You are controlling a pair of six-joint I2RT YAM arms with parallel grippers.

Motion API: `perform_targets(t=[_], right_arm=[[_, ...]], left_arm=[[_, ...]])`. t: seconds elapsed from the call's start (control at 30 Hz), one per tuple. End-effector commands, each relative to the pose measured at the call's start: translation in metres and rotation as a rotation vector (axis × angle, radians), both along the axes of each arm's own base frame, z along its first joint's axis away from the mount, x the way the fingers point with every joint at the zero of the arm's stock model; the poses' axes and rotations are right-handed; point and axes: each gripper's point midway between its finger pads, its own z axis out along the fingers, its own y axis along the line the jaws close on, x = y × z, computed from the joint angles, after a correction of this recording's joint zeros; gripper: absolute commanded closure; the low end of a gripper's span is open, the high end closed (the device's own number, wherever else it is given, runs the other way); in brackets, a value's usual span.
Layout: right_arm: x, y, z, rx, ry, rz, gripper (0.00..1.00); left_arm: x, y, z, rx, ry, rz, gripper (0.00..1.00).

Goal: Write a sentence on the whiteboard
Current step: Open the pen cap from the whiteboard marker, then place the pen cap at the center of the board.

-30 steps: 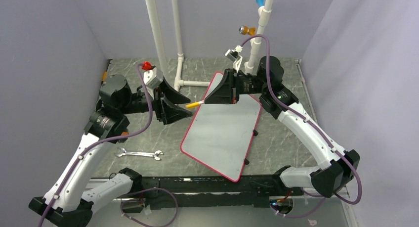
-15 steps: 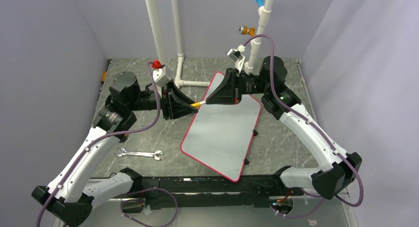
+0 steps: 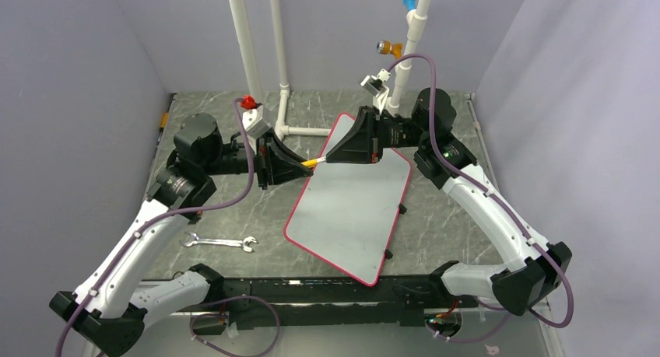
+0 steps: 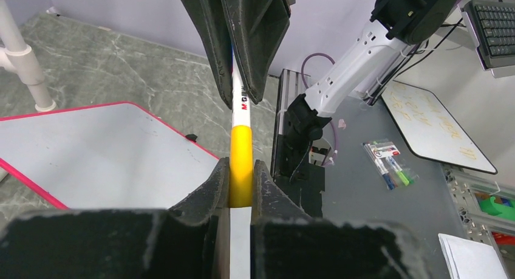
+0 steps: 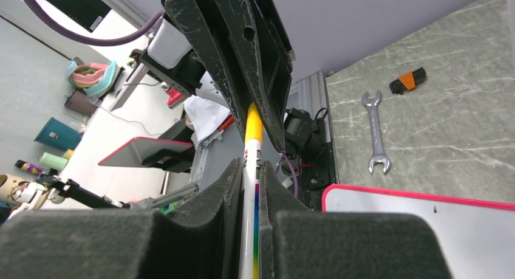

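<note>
The marker point(image 3: 310, 163) lies level between my 2 grippers, upper centre: left gripper point(image 3: 297, 168) clamps its yellow cap, right gripper point(image 3: 332, 156) its barrel, above the blank whiteboard's point(image 3: 350, 209) upper left edge.

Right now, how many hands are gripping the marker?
2. The left hand clamps the yellow end of the marker; the right hand clamps its white barrel.
</note>
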Motion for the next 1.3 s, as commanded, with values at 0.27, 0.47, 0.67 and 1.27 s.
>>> perform_targets(t=[0.27, 0.47, 0.67, 1.27], right_arm=[[-0.007, -0.022, 0.022, 0.043, -0.092, -0.021, 1.00], [-0.008, -0.030, 0.022, 0.042, -0.099, -0.035, 1.00], [-0.004, -0.036, 0.020, 0.027, -0.097, -0.077, 1.00], [0.065, -0.095, -0.088, -0.330, -0.011, -0.744, 1.00]], left_arm=[[-0.014, 0.018, 0.012, -0.014, -0.110, 0.062, 1.00], [-0.013, 0.028, 0.015, -0.045, -0.113, 0.126, 1.00], [-0.002, 0.046, 0.006, -0.023, -0.080, 0.281, 1.00], [0.031, 0.145, -0.187, 0.230, 0.542, 1.067, 1.00]])
